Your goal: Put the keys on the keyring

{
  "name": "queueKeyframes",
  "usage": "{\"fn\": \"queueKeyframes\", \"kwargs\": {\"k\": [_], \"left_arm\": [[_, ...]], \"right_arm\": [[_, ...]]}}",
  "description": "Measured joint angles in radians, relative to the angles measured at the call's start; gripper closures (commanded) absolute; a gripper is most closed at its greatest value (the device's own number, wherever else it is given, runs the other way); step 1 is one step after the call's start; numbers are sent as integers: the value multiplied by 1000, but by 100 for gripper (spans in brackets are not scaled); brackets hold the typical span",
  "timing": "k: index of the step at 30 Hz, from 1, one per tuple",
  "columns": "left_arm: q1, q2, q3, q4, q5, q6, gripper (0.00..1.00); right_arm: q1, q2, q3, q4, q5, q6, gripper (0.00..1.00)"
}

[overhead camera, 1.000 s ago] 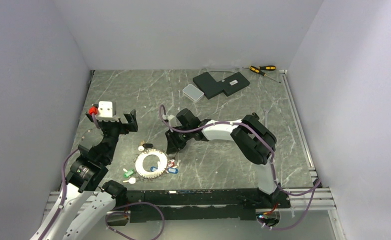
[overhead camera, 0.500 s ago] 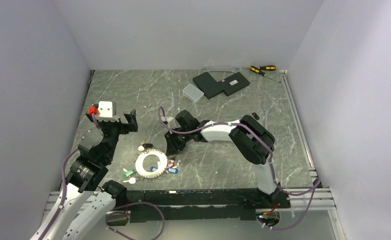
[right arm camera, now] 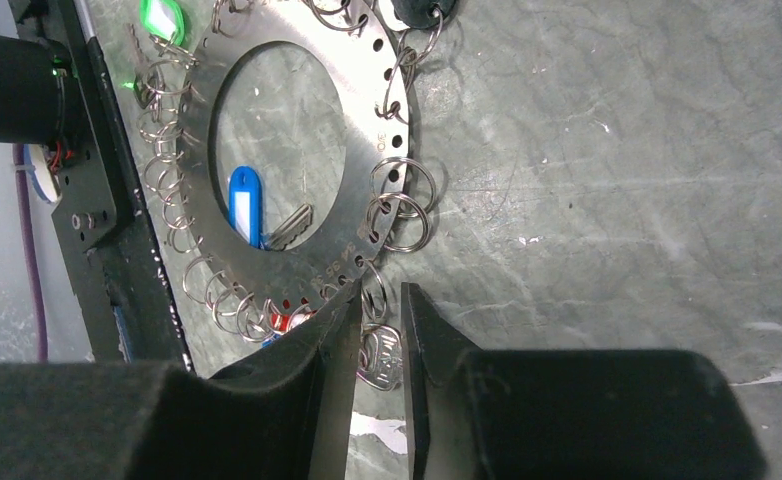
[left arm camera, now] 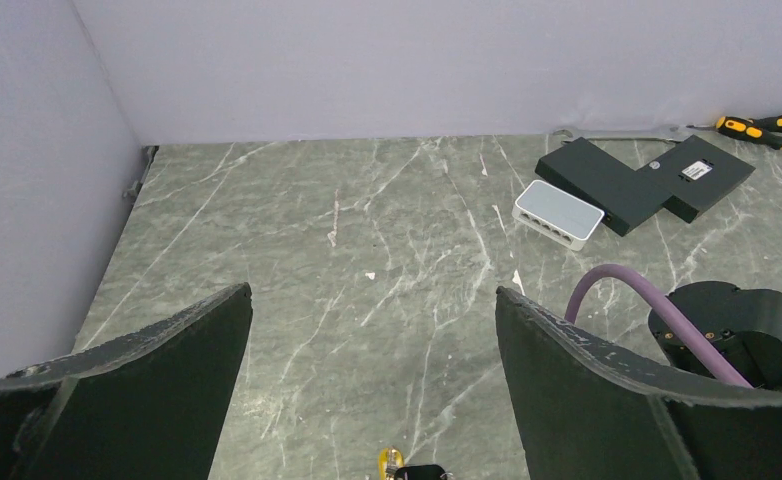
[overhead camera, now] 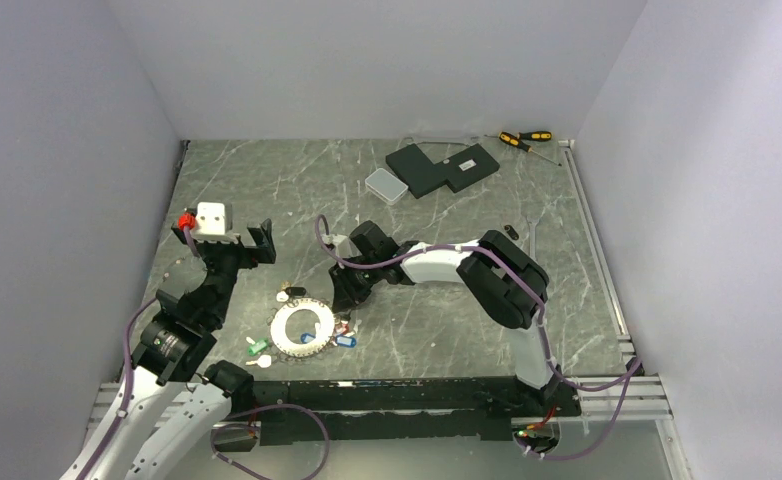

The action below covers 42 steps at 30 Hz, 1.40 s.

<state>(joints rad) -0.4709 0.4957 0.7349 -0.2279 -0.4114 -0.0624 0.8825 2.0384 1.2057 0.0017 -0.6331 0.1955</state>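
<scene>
Right gripper (right arm camera: 379, 298) narrowly astride a small ring (right arm camera: 377, 355) at keyring (right arm camera: 364, 130) rim

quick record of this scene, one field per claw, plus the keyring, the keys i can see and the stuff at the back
left claw: open, held above the table, nothing in it
right claw: low at the keyring's rim, jaws narrowly apart around a small split ring; grip not certain
keyring: flat on the table, more small rings round its rim
blue key: shows within the keyring's central hole
green key: just outside the rim
back of table: black box, grey box, screwdrivers
</scene>
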Motion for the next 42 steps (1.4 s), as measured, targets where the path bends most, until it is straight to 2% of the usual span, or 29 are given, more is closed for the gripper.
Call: {"fn": "queueKeyframes", "kwargs": {"k": [4, 8, 24, 42], "left_arm": [[0, 0, 0, 0, 0, 0, 4], [0, 0, 0, 0, 0, 0, 5], [0, 0, 0, 0, 4, 0, 5], [0, 0, 0, 1, 61, 7, 8]], "right_arm": [[1, 0, 1, 0, -1, 0, 81], [3, 6, 2, -1, -5, -2, 100], [3, -6, -1, -9, -11, -26, 100], [5, -267, -106, 16, 132, -105, 100]]}}
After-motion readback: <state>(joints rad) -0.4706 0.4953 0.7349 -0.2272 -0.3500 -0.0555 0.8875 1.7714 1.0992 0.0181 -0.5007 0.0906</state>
